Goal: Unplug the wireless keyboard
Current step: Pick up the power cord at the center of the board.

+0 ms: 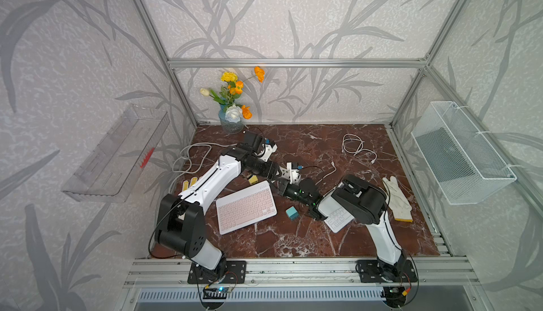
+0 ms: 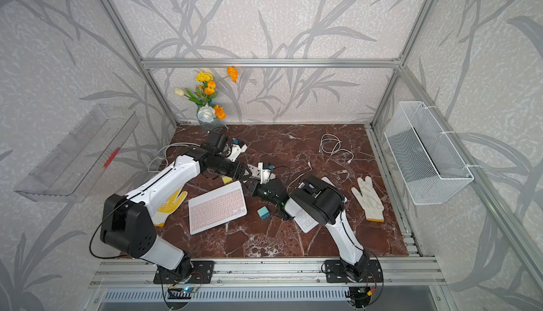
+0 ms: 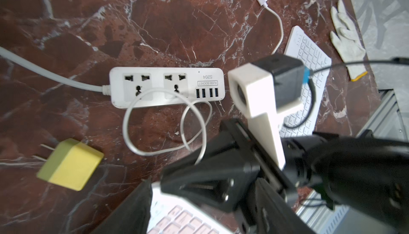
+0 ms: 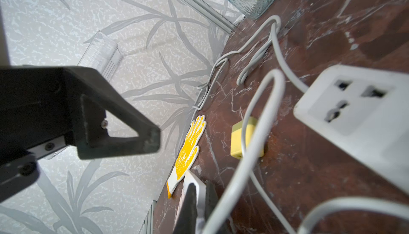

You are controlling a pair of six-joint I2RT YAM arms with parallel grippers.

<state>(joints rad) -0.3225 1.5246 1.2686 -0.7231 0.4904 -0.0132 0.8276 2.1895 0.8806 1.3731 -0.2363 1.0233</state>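
Observation:
The pink wireless keyboard lies mid-table, and its corner shows in the left wrist view. A white cable loops from the power strip to the keyboard's far right corner. My right gripper is shut on the cable's plug at the keyboard's edge. Whether the plug sits in its port is hidden. My left gripper hovers just above that corner, jaws wide apart and holding nothing. One of its fingers shows in the right wrist view.
A yellow charger lies beside the strip. A teal block and a white keyboard sit under the right arm. A white glove, yellow glove, spare cable and flower vase ring the table.

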